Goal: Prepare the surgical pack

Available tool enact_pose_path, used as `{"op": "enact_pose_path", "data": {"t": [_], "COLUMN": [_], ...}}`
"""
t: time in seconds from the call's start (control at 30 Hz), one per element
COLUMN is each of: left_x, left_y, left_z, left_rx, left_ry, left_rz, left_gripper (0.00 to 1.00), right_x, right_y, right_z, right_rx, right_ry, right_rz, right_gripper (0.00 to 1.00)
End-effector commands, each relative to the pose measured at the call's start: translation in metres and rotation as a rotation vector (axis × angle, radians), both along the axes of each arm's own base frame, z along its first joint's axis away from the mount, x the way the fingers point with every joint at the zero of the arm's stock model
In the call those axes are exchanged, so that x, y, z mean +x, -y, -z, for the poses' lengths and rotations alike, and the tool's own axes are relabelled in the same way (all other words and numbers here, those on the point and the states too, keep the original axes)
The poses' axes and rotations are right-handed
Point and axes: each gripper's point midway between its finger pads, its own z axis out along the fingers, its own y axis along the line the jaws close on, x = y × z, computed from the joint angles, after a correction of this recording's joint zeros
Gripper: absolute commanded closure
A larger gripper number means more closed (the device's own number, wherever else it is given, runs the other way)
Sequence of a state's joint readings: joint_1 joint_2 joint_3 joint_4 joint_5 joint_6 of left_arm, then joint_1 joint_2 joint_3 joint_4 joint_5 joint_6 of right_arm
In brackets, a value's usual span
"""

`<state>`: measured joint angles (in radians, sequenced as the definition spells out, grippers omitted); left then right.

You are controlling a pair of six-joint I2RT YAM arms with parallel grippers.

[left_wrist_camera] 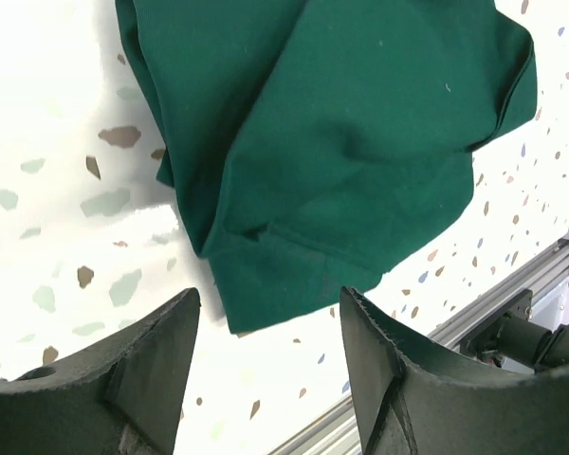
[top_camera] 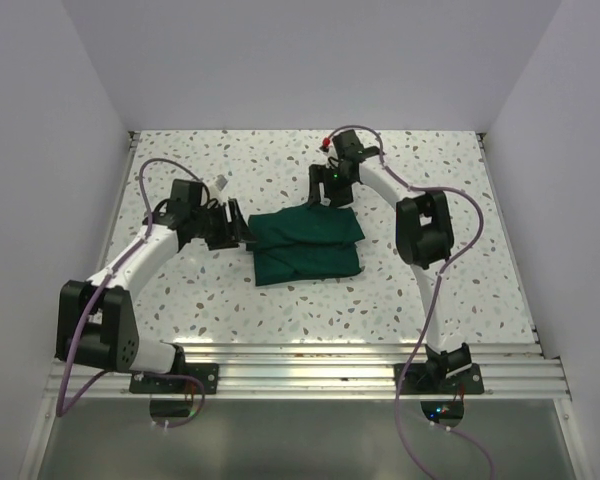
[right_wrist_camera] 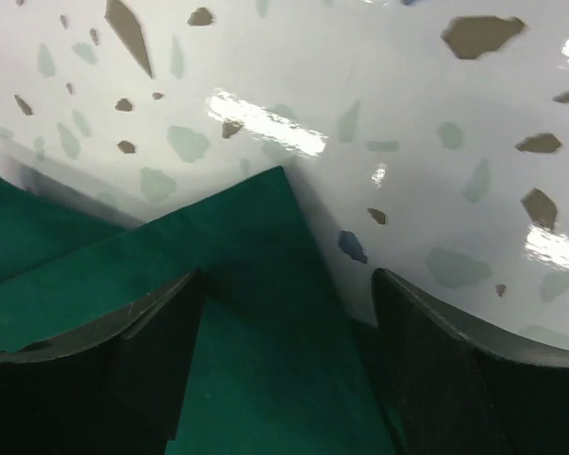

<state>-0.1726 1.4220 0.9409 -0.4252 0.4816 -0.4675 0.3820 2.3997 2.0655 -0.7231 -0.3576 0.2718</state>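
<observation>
A: Starting from the top view. Spotting the surgical pack (top_camera: 307, 245) anywhere?

B: Seeing it lying as a folded dark green bundle around the middle of the speckled table (top_camera: 230, 170), layers overlapping, between the two arms.

A: Reading the left gripper (top_camera: 242, 232) from up there?

B: Finding it raised at the bundle's left edge, just beside the cloth. Not managing to tell from above whether released or clenched. Saying the same of the right gripper (top_camera: 328, 195), hanging at the bundle's far edge.

A: Moving to the left wrist view, then.

B: Seeing the left gripper (left_wrist_camera: 270, 308) standing released, fingers (left_wrist_camera: 161, 360) spread wide, grasping nothing. Finding the surgical pack (left_wrist_camera: 341, 142) filling the upper part of the view, one corner reaching down toward the gap. Not managing to tell whether touching. Catching a metal rail (left_wrist_camera: 512, 284) at lower right.

A: Ending on the right wrist view.

B: Seeing the right gripper (right_wrist_camera: 289, 284) released too, fingers (right_wrist_camera: 161, 351) apart and gripping nothing, hanging over a pointed corner of the surgical pack (right_wrist_camera: 237, 237). Seeing that corner lying flat on the glossy table (right_wrist_camera: 360, 76).
</observation>
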Motion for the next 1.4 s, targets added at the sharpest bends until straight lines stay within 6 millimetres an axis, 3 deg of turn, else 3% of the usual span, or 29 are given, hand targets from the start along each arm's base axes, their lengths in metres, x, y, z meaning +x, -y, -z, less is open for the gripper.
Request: {"op": "enact_pose_path", "data": {"t": [0.0,0.23,0.37,0.53,0.7,0.73,0.9,1.03,1.07,1.1,1.2,1.37], "left_x": [-0.012,-0.02,-0.02,-0.023,-0.025,-0.025,-0.021,-0.012,-0.008,-0.006,0.004,0.016], "left_y": [-0.005,-0.002,-0.002,-0.001,-0.001,-0.001,-0.002,-0.014,-0.019,-0.022,-0.031,-0.033], "left_z": [-0.003,0.0,-0.005,-0.01,-0.01,-0.01,-0.015,-0.018,-0.021,-0.023,-0.032,-0.04], "left_rx": [0.012,-0.015,-0.017,-0.025,-0.032,-0.032,-0.019,0.029,0.054,0.062,0.086,0.081], "left_ry": [0.004,-0.013,-0.002,0.007,0.004,0.004,0.01,-0.007,-0.015,-0.019,-0.011,0.01], "left_rz": [-0.006,-0.005,-0.001,0.003,0.01,0.007,0.003,-0.055,-0.082,-0.101,-0.15,-0.178], "left_gripper": [0.35,0.35,0.35,0.35,0.35,0.35,0.35,0.36,0.36,0.36,0.36,0.36], "right_x": [0.013,0.004,0.0,-0.009,-0.008,-0.008,-0.009,-0.02,-0.029,-0.036,-0.06,-0.125], "right_y": [0.032,-0.002,-0.018,-0.05,-0.064,-0.065,-0.061,-0.053,-0.049,-0.047,-0.037,-0.016], "right_z": [-0.017,-0.005,-0.005,-0.025,-0.048,-0.051,-0.072,-0.092,-0.094,-0.113,-0.123,-0.139], "right_rx": [-0.108,-0.1,-0.013,0.196,0.318,0.337,0.354,0.345,0.328,0.334,0.332,0.333], "right_ry": [0.067,0.062,0.016,-0.027,-0.043,-0.047,-0.027,-0.02,-0.048,-0.026,-0.035,-0.078], "right_rz": [0.09,-0.002,0.019,-0.011,-0.022,-0.026,-0.03,-0.045,-0.047,-0.056,-0.066,-0.072], "right_gripper": [0.25,0.29,0.32,0.36,0.6,0.76,1.0,1.0,1.0,1.0,1.0,1.0]}}
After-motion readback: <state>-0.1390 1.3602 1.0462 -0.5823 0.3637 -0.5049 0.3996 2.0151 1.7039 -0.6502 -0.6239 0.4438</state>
